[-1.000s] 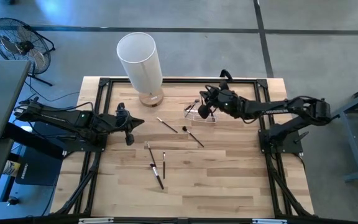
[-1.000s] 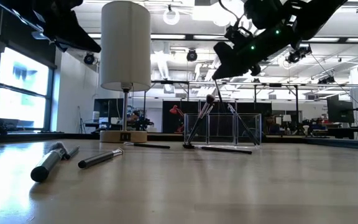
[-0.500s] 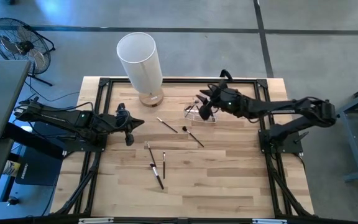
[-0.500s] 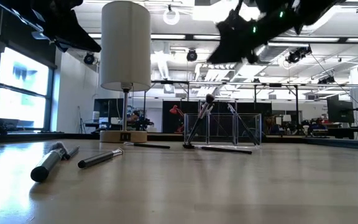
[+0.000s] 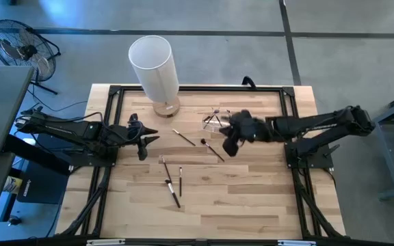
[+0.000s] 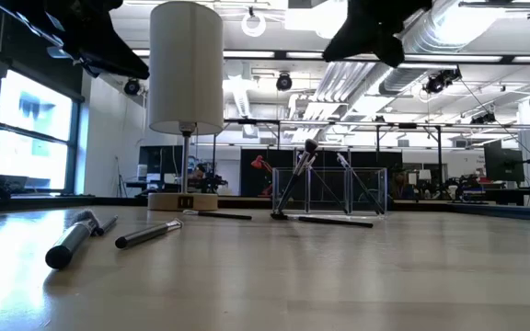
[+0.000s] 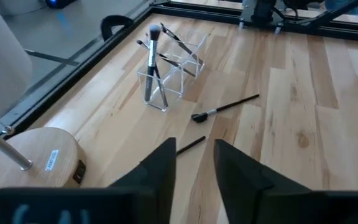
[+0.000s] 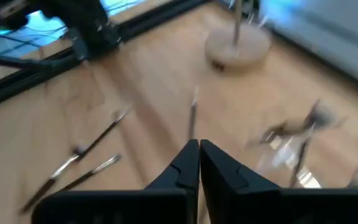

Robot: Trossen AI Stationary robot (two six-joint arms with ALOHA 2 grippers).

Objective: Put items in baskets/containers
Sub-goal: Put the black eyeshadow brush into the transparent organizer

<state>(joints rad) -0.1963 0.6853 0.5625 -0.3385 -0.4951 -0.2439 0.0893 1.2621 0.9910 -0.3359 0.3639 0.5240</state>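
R gripper: jaws shut, empty, above thin dark brush.
L gripper: jaws narrowly apart, empty.
Risk: shut jaws could knock brush into small clear plastic holder.

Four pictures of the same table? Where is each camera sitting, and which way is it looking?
High view: overhead, looking straight down; both arms, left gripper, right gripper.
Low view: table height, looking across at the clear holder.
Left wrist view: on the left arm, past its open fingers toward the holder.
Right wrist view: on the right arm, past its shut fingers at loose brushes.
Shared: the white lamp appears in the high and low views.
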